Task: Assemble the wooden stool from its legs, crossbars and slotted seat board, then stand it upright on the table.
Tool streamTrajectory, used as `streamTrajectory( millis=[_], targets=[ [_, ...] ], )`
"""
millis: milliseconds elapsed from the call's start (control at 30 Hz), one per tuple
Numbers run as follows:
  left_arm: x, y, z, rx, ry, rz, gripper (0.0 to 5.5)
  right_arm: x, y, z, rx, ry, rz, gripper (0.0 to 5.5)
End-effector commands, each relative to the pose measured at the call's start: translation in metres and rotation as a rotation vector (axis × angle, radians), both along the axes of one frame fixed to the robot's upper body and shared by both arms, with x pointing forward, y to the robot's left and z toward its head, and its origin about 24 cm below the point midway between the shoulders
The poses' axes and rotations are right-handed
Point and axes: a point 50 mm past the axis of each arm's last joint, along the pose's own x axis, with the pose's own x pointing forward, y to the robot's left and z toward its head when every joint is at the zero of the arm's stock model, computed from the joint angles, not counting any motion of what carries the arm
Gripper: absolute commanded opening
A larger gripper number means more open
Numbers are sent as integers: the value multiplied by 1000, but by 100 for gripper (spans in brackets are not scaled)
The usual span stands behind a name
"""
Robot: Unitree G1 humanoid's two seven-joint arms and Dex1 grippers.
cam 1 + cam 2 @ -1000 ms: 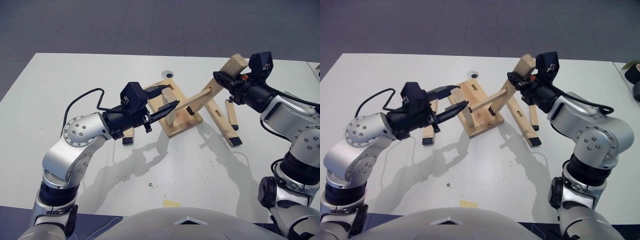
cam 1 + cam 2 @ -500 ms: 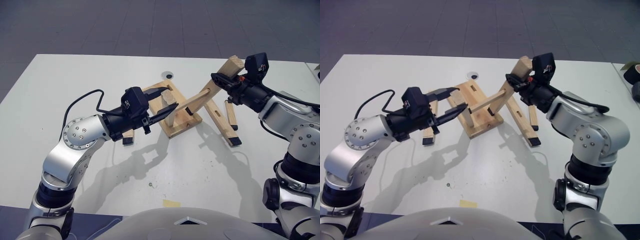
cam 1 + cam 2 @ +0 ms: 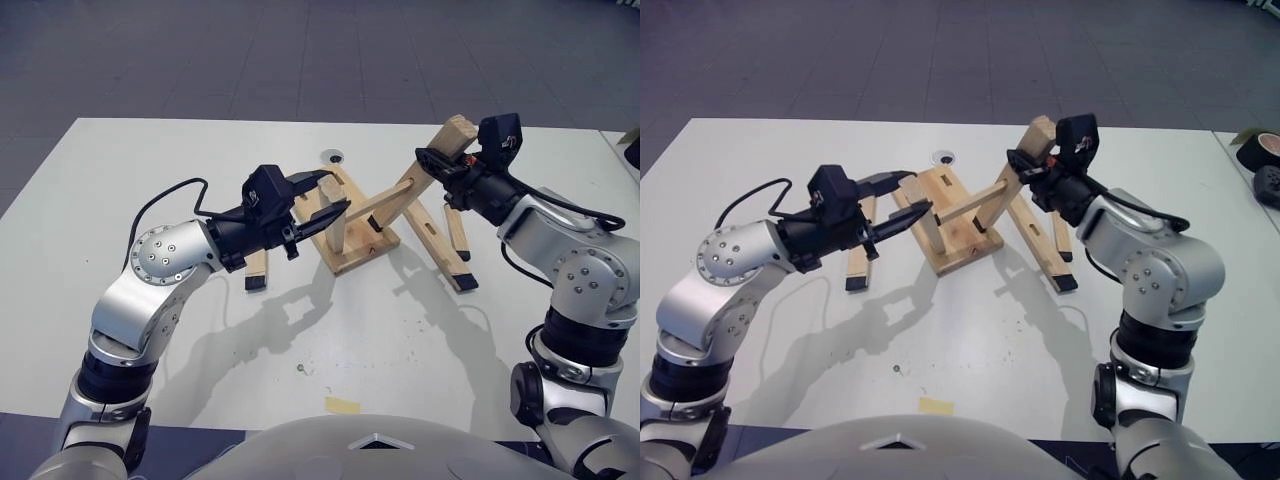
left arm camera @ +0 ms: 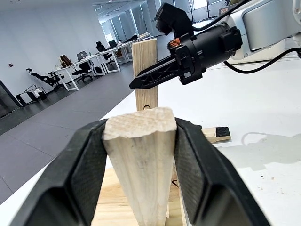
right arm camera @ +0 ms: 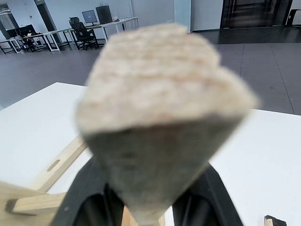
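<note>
The slotted seat board (image 3: 357, 250) lies flat on the white table (image 3: 150, 170). A wooden leg (image 3: 335, 222) stands upright on it, and my left gripper (image 3: 334, 192) is shut on its top; in the left wrist view both pads (image 4: 87, 165) press against this leg (image 4: 141, 155). My right gripper (image 3: 432, 162) is shut on a second leg (image 3: 456, 132), held tilted above the table. A crossbar (image 3: 378, 203) runs from that leg down toward the upright one. The right wrist view looks at the held leg's end (image 5: 160, 103).
Two more legs (image 3: 442, 243) with black feet lie beside the board under the right arm. Another leg (image 3: 256, 270) lies under the left arm. A cable hole (image 3: 331, 156) is behind the board. A yellow tape scrap (image 3: 343, 406) sits near the front edge.
The head camera has shifted. My right gripper has carried its leg and crossbar slightly left, toward the upright leg. The left gripper has stayed at the upright leg's top.
</note>
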Motion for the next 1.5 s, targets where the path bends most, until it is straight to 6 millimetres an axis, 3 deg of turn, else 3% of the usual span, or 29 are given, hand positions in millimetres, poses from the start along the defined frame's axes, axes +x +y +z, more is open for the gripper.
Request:
streamTrajectory(
  millis=[33, 300, 633, 967, 1133, 1267, 1400, 1500],
  targets=[
    [7, -1, 12, -32, -19, -24, 202, -2, 9, -31, -27, 155, 12, 103],
    [25, 7, 28, -148, 19, -9, 202, 4, 18, -53, 91, 350, -37, 103],
    [25, 1, 25, -129, 22, -15, 202, 12, 20, -60, -286, 195, 154, 109],
    [15, -7, 14, -137, 34, -5, 202, -20, 17, -111, -272, 306, 144, 114],
    [13, -8, 13, -138, 35, -5, 202, -22, 12, -91, -228, 153, 174, 114],
    [14, -8, 12, -136, 33, -3, 202, 8, 21, -69, 24, 218, 102, 115],
    [17, -8, 13, -128, 26, -6, 202, 25, 24, -67, -256, 164, 206, 109],
    [18, -9, 15, -128, 21, -11, 202, 27, 27, -70, -357, 148, 289, 112]
  ],
)
